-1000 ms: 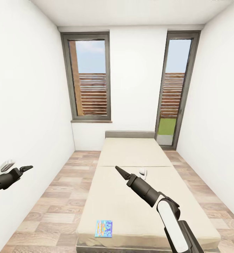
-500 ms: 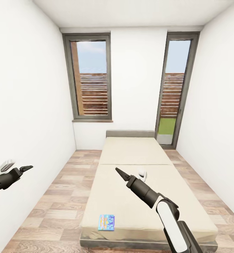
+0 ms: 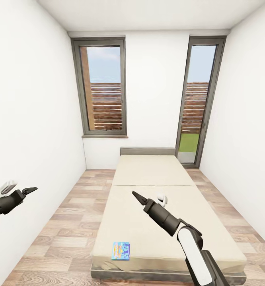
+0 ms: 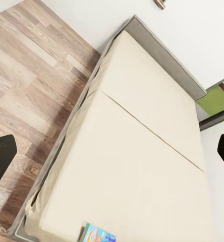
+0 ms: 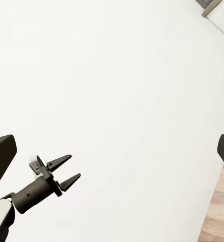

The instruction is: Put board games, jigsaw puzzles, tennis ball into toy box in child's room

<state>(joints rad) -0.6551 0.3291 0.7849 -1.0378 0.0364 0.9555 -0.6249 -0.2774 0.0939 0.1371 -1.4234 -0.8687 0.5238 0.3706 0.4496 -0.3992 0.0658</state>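
The board game (image 3: 121, 251), a small blue box with orange-yellow art, is lying flat on the bed (image 3: 164, 171), very near the foot edge and toward the bed's left corner as the robot is looking. In the left wrist view the same box (image 4: 98, 235) is showing at the near end of the mattress. Only one board game is visible on the bed; the small white thing showing further up, near the seam of the mattress, is part of the right gripper's wrist.

The right gripper (image 3: 135, 194) is hanging above the middle of the bed, pointing toward the windows, and its jaws are open, seen side-on in the head view. The left gripper (image 3: 30, 190) is staying out over the wooden floor (image 3: 65, 222), near the left wall; in the right wrist view it (image 5: 64, 172) is showing with its two fingers clearly apart, holding nothing.

The box is lying below and behind the tip of the right gripper, on its left side, so this arm probably needs to pull back and go down. The left gripper is well apart from it, across the strip of floor. The long axis of the box seems to run nearly along the foot edge, but this is hard to judge. The robot probably has to come nearer first.
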